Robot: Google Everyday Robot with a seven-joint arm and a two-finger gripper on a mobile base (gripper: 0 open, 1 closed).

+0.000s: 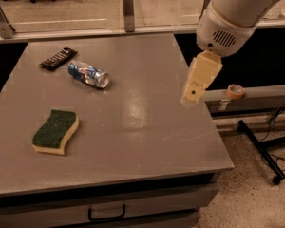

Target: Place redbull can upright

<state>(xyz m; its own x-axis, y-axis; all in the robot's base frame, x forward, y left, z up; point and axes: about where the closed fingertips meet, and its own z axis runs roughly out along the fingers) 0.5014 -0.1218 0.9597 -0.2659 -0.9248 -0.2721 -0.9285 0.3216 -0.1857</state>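
The redbull can (89,74), blue and silver and slightly dented, lies on its side at the back left of the grey table (147,127), its shiny end facing right. My gripper (193,95) hangs from the white arm (237,13) above the table's right edge. It is well to the right of the can, apart from it, and holds nothing that I can see.
A flat black ribbed bar (58,58) lies just behind and left of the can. A green-and-yellow sponge (55,131) lies at the front left. A roll of orange tape (235,90) sits on a rail to the right. A black stand's legs (266,151) are on the floor.
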